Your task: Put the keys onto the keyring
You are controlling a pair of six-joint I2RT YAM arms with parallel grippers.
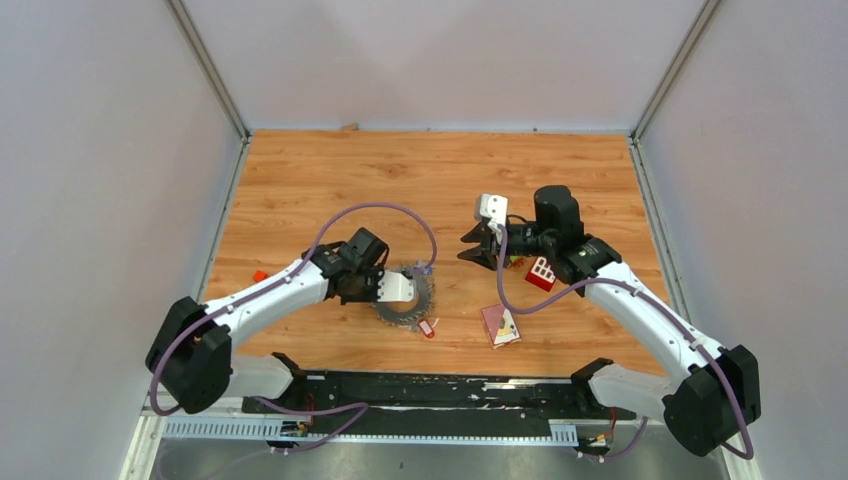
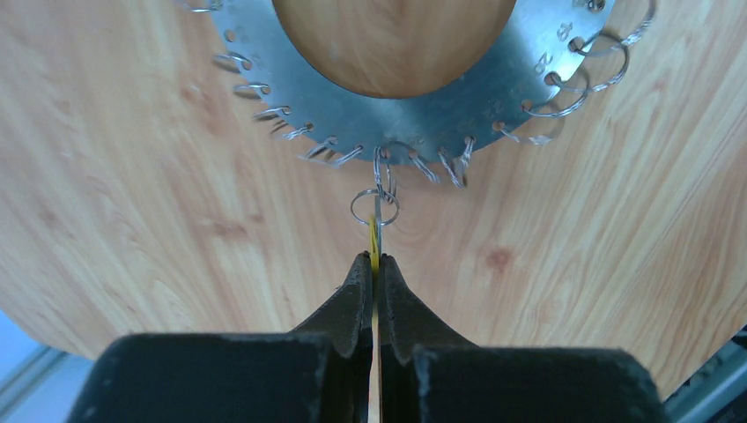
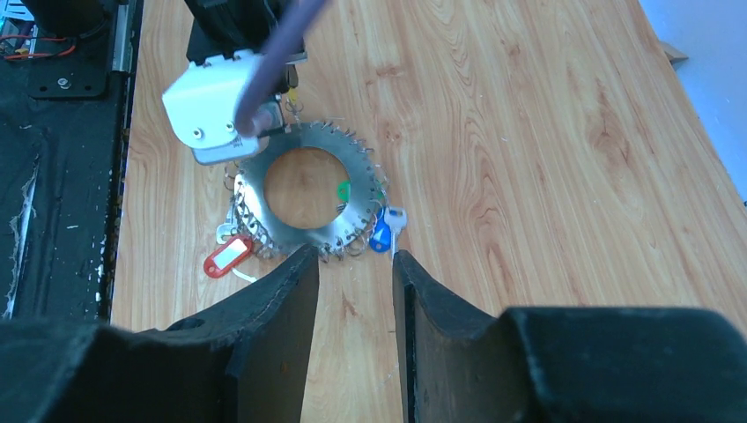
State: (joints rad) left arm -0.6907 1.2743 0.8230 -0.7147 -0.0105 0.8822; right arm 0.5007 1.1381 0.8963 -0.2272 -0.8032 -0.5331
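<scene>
The keyring (image 1: 412, 300) is a flat grey metal disc with a round hole and many small wire rings along its rim (image 2: 405, 115), lying left of the table's middle. My left gripper (image 2: 376, 260) is shut on a thin yellow key (image 2: 374, 242). The key's small ring (image 2: 374, 207) meets a ring on the disc's rim. A blue key (image 3: 381, 233) and a red tag (image 3: 227, 257) lie at the disc's edge (image 3: 291, 233). My right gripper (image 3: 355, 260) hangs open and empty, right of the keyring (image 1: 463, 248).
A red block with white buttons (image 1: 541, 272) lies under the right arm's wrist, with a yellow-red-green toy (image 1: 515, 260) beside it. A pink card (image 1: 500, 325) lies near the front. A small red piece (image 1: 259, 275) sits by the left arm. The black base rail (image 1: 430, 390) runs along the near edge.
</scene>
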